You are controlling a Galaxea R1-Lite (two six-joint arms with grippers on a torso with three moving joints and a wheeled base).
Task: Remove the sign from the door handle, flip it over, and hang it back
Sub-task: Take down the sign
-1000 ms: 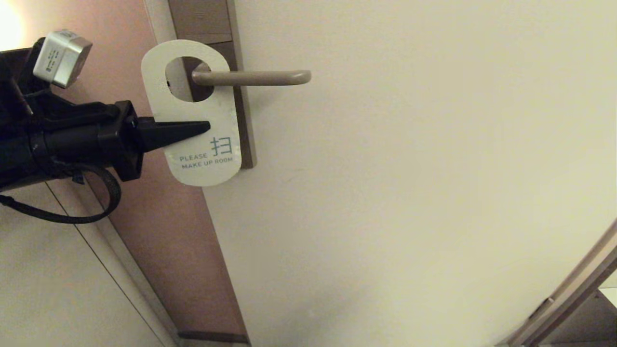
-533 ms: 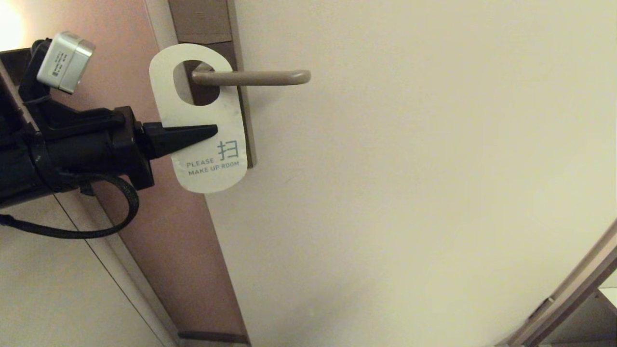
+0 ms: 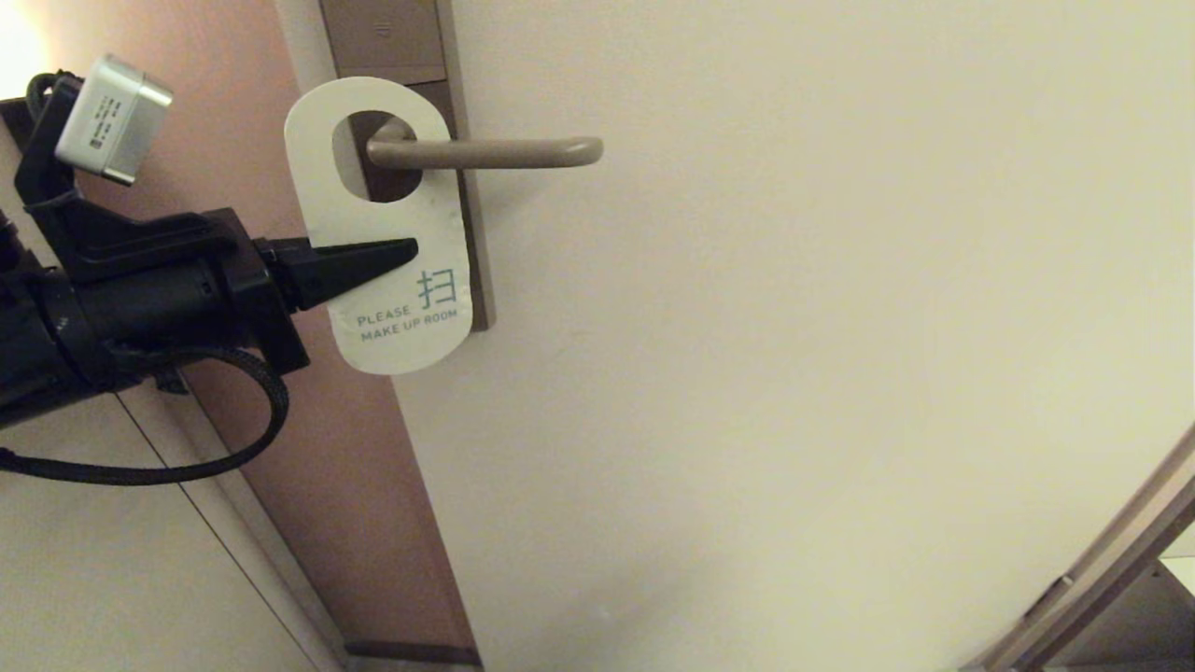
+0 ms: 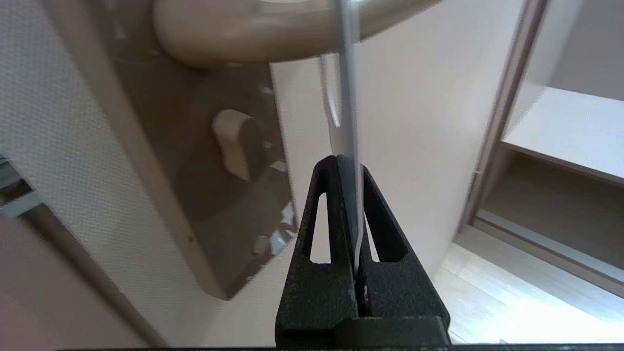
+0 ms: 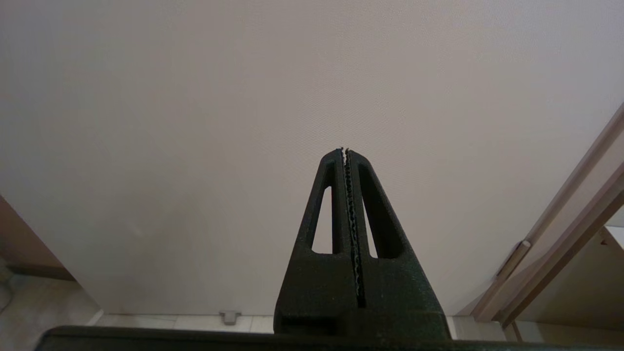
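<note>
The sign point(image 3: 397, 233) shows its white "PLEASE MAKE UP ROOM" side. Its oval hole is round the door handle point(image 3: 495, 152), close to the lever's base at the lock plate point(image 3: 467, 233). My left gripper point(image 3: 406, 250) comes in from the left and is shut on the sign's middle. In the left wrist view the sign point(image 4: 348, 122) shows edge-on between the jaws of my left gripper point(image 4: 347, 163), running up to the handle point(image 4: 253, 34). My right gripper point(image 5: 344, 151) is shut and empty, facing the bare door, and is out of the head view.
The cream door point(image 3: 794, 327) fills the right side, with a pinkish door edge or wall point(image 3: 308, 448) on the left. A thumb-turn knob point(image 4: 234, 146) sits on the lock plate below the handle. A shelf opening point(image 3: 1120, 597) is at the lower right.
My left gripper has carried the sign a little to the right, so the hole has shifted along the handle. The sign stays in the grip.
</note>
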